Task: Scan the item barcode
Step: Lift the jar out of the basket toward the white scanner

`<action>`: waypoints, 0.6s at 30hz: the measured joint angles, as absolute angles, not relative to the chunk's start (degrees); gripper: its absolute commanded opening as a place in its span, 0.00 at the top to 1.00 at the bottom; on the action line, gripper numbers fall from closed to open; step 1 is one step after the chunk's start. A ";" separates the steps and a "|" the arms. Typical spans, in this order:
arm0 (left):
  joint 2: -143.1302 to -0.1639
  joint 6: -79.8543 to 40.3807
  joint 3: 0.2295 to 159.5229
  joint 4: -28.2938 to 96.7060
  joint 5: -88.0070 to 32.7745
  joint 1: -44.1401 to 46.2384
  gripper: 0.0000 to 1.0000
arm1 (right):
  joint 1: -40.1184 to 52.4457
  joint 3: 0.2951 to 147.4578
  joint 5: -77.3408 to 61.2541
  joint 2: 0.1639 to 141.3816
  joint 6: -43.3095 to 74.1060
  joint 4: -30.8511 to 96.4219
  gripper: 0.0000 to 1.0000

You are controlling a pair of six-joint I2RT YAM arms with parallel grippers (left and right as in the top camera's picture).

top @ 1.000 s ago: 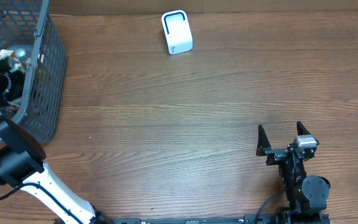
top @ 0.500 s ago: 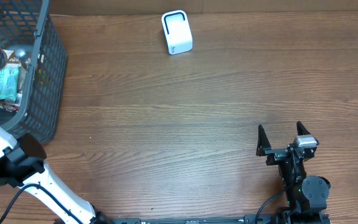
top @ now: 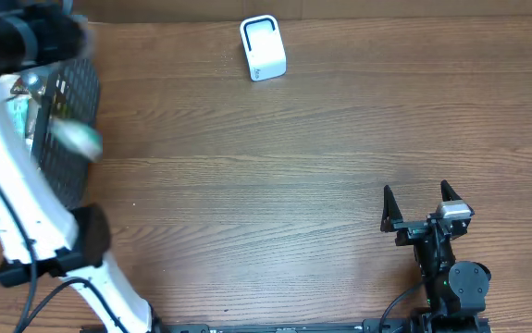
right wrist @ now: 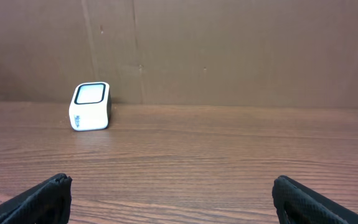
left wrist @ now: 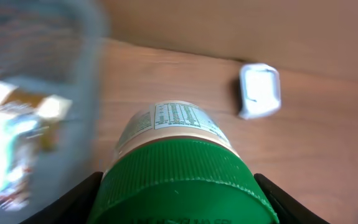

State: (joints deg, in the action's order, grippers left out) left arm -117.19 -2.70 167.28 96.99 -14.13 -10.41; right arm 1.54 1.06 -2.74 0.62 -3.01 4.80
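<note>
Wooden table (top: 293,185) carries the white scanner (top: 263,48) at its far edge. Left gripper (left wrist: 177,202) clamps a green-capped bottle (left wrist: 179,168), held by the basket (top: 69,92) and well apart from the scanner. Right gripper (top: 423,205) stands open and idle. Pickup appears done; presenting the barcode remains.

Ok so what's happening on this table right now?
The left end effector grips a green-capped bottle by its cap, close to the wire basket that holds other items. The white scanner stands at the far edge of the table, and the bottle is not yet in front of it. The right end effector rests open and empty.
</note>
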 measured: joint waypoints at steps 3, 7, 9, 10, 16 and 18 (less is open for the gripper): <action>-116.22 -3.33 164.92 96.88 -11.60 -1.43 0.70 | 1.54 1.06 -2.76 0.62 -3.03 4.75 0.00; -115.92 -4.25 157.60 96.82 -8.71 8.49 0.64 | 1.54 1.06 -2.74 0.62 -3.05 4.78 0.00; -115.94 -4.80 153.18 96.53 -7.92 12.03 0.62 | 1.54 1.06 -2.72 0.62 -3.01 4.75 0.00; -115.94 -5.28 151.15 96.25 -7.62 13.45 0.62 | 1.54 1.06 -2.74 0.62 -3.01 4.80 0.00; -115.96 -9.72 138.74 89.69 -6.74 21.17 0.65 | 1.54 1.06 -2.72 0.62 -3.03 4.78 0.00; -115.96 -10.96 135.66 87.81 -6.66 22.74 0.68 | 1.54 1.06 -2.74 0.62 -3.03 4.78 0.00</action>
State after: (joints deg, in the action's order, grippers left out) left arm -115.96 -10.96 135.66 87.81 -6.66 22.74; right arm 1.54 1.06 -2.74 0.62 -3.03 4.78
